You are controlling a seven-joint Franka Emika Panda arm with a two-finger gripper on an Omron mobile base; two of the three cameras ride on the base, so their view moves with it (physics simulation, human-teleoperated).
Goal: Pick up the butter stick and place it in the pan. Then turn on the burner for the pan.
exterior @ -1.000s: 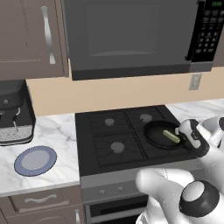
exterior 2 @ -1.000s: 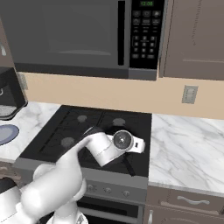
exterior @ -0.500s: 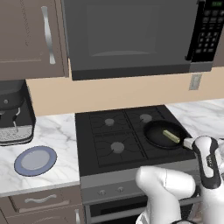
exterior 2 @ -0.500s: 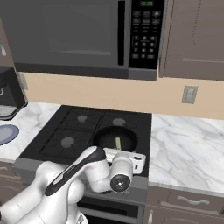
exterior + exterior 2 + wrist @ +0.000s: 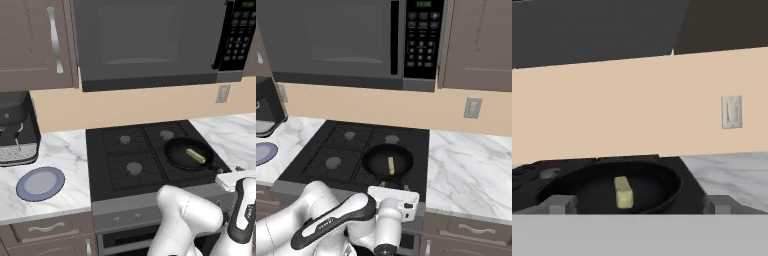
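The black pan (image 5: 189, 154) (image 5: 387, 161) (image 5: 607, 187) sits on the stove's front right burner, its handle pointing toward the front edge. Inside it the yellowish butter stick (image 5: 195, 156) (image 5: 390, 165) (image 5: 623, 192) lies flat and free. My gripper (image 5: 235, 177) (image 5: 392, 192) (image 5: 639, 206) hangs low at the stove's front edge, just short of the pan and level with its rim. It is open, and its grey fingertips (image 5: 559, 204) stand wide apart with nothing between them.
The black stove (image 5: 120, 157) has control knobs (image 5: 116, 219) along its front panel, below my hand. A blue-grey plate (image 5: 40, 182) (image 5: 262, 152) and a coffee machine (image 5: 15, 130) stand on the left counter. A microwave (image 5: 150, 40) hangs overhead. Marble counter (image 5: 471, 170) stretches to the right.
My hand has drawn back from above the pan and dropped to the stove's front edge. The butter stick stays in the pan.
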